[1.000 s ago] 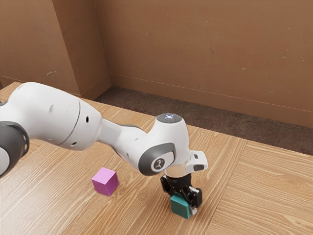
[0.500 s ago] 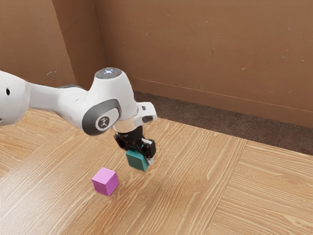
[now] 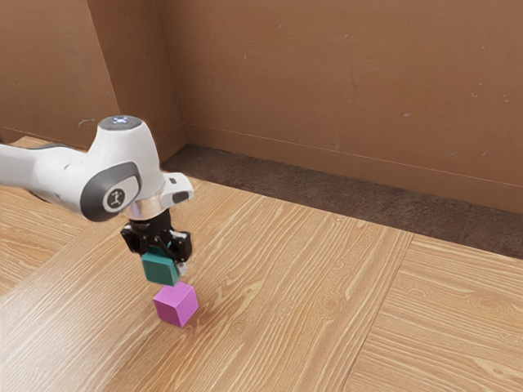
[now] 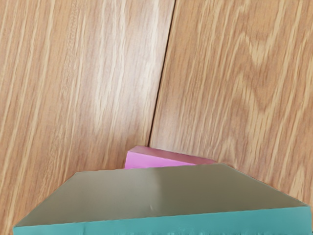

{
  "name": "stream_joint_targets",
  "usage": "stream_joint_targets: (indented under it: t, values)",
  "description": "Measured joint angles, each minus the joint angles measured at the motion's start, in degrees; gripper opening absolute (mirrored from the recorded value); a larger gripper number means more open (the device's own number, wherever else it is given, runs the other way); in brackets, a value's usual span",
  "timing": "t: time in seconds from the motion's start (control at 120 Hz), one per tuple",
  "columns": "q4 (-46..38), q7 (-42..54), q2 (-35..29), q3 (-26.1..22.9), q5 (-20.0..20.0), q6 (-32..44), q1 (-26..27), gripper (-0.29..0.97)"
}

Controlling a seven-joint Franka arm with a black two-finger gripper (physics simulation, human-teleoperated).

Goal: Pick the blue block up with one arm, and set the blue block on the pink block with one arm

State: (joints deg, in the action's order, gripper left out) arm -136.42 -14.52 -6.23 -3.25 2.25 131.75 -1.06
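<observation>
two black fingers of my gripper (image 3: pixel 158 255) pinch the blue block (image 3: pixel 158 269) from opposite sides, holding it off the table (image 3: pixel 310 278) just above the pink block (image 3: pixel 176 305). it's a cube, sides look equal, approx level, one flat side turned twd the exterior cam. in wrist view the pink block (image 4: pixel 164 159) peeks out past the blue block (image 4: pixel 161 200).

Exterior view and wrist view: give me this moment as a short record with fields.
gripper: shut on the teal block, pointing down
teal block: held off the wooden table, above the pink block
pink block: resting on the wooden table, partly covered by the teal block in the wrist view
gap between blocks: small; contact cannot be told
task state: teal block not yet released
</observation>
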Motion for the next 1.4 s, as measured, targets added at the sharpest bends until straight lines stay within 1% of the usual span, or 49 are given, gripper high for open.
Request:
stream_joint_targets:
  t: [0.067,0.375,0.608,0.892,1.167,1.4]
  values:
    - [0.05,-0.05,0.26,0.08,0.29,-0.13,-0.77,0.28]
    - [1.22,1.8,3.43,0.14,1.43,-0.04,-0.89,0.28]
    - [1.47,3.11,5.89,0.17,1.39,1.02,-0.85,0.28]
    - [0.56,3.21,4.66,-0.32,1.22,2.59,-0.7,0.25]
    - [-0.85,2.68,2.88,-0.35,1.11,2.99,2.81,0.27]
    - [-1.38,2.5,2.53,-0.34,0.97,3.07,1.13,0.27]
